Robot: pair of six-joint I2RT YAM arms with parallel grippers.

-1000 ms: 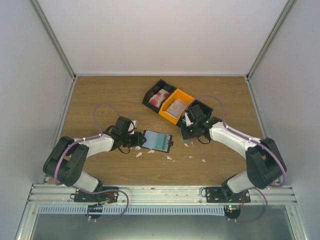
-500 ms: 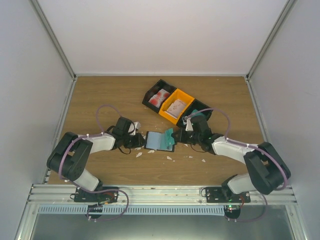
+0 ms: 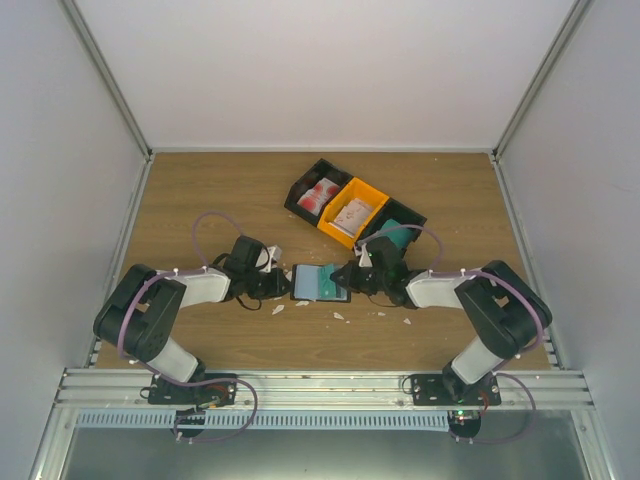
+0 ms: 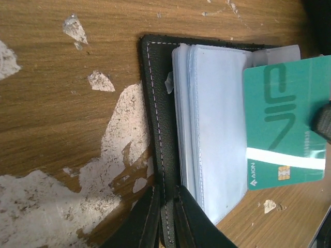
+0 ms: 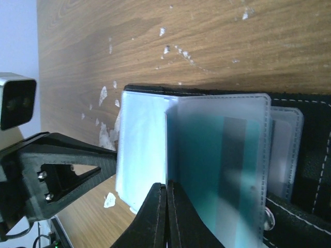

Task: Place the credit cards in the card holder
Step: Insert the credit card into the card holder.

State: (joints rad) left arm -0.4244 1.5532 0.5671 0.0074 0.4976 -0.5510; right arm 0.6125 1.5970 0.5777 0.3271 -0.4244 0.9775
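The card holder lies open at the table's middle, a black wallet with clear sleeves. My left gripper is part open at the wallet's left cover edge, which shows between its fingertips in the left wrist view. My right gripper is shut on a teal credit card with a white stripe, at the wallet's right side. In the right wrist view another teal card shows through a frosted sleeve. More cards lie in the bins.
Three joined bins stand behind the wallet: a black one with red-and-white cards, an orange one with pale cards, and a black one with teal cards. White scraps are scattered on the wood round the wallet.
My right gripper has moved left from the bins to the open wallet with the teal card, which now overlaps the sleeves. The left gripper has stayed on the wallet's edge.
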